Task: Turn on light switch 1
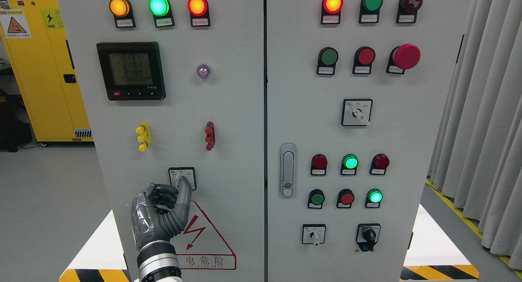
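Observation:
Light switch 1 [182, 177] is a small square rotary switch with a white knob, low on the left cabinet door [236, 111]. My left hand [176, 187] reaches up from the bottom edge and is at that switch. One long digit lies over the switch's right half, and the other fingers [162, 194] curl below and left of the switch, so only the long digit is at the white knob. The hand hides the lower part of the switch. My right hand is out of the picture.
Above the switch are yellow [143, 136] and red [209, 135] terminals, a digital meter [131, 70] and three lit lamps. The right door carries lamps, push buttons, a red mushroom button [406, 56], other rotary switches [357, 112] and a door handle [288, 169]. A yellow cabinet [45, 66] stands left, curtains right.

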Robot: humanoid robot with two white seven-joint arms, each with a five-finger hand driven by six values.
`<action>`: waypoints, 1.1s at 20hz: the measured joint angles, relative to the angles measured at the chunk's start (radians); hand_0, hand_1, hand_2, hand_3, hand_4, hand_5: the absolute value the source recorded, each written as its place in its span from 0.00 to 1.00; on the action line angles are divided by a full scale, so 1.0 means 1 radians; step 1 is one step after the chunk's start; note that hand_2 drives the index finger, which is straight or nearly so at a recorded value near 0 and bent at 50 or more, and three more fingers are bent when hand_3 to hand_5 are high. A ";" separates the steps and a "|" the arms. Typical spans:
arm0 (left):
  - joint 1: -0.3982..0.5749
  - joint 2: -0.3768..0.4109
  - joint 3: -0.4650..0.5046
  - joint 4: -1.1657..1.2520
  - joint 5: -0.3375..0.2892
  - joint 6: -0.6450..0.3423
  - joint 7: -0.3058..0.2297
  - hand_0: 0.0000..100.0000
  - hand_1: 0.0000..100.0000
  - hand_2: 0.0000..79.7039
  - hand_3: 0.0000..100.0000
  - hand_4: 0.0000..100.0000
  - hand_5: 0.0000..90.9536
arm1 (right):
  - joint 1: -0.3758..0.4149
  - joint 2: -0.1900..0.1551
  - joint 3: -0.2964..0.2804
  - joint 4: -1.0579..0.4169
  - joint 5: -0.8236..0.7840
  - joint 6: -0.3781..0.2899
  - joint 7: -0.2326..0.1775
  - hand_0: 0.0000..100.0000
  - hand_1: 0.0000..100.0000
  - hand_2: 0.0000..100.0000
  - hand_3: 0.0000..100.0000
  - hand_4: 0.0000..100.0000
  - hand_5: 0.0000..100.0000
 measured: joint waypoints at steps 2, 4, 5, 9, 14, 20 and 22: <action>0.000 0.000 0.000 0.000 0.000 0.000 -0.001 0.69 0.55 0.85 0.85 0.82 0.83 | 0.000 0.000 0.000 0.000 0.000 0.000 0.000 0.00 0.50 0.04 0.00 0.00 0.00; 0.000 0.000 0.000 0.000 0.000 0.001 -0.002 0.69 0.55 0.85 0.86 0.83 0.83 | 0.000 0.000 0.000 0.000 0.000 0.000 0.001 0.00 0.50 0.04 0.00 0.00 0.00; 0.000 0.000 0.000 0.000 0.001 0.001 -0.002 0.70 0.54 0.85 0.86 0.83 0.84 | 0.000 0.000 0.000 0.000 0.000 0.000 0.001 0.00 0.50 0.04 0.00 0.00 0.00; 0.000 0.000 0.000 0.001 0.001 0.001 -0.005 0.70 0.53 0.85 0.86 0.83 0.84 | 0.000 0.000 0.000 0.000 0.000 0.000 0.001 0.00 0.50 0.04 0.00 0.00 0.00; 0.000 0.000 0.000 0.001 0.002 0.008 -0.008 0.72 0.52 0.83 0.86 0.83 0.84 | 0.000 0.000 0.000 0.000 0.000 0.000 0.002 0.00 0.50 0.04 0.00 0.00 0.00; 0.000 0.000 0.000 0.001 0.002 0.002 -0.010 0.73 0.52 0.83 0.86 0.83 0.84 | 0.000 0.000 0.000 0.000 0.000 0.000 0.002 0.00 0.50 0.04 0.00 0.00 0.00; 0.000 0.000 0.000 0.001 0.003 0.001 -0.010 0.74 0.52 0.83 0.86 0.83 0.84 | 0.000 0.000 0.000 0.000 0.000 0.000 0.002 0.00 0.50 0.04 0.00 0.00 0.00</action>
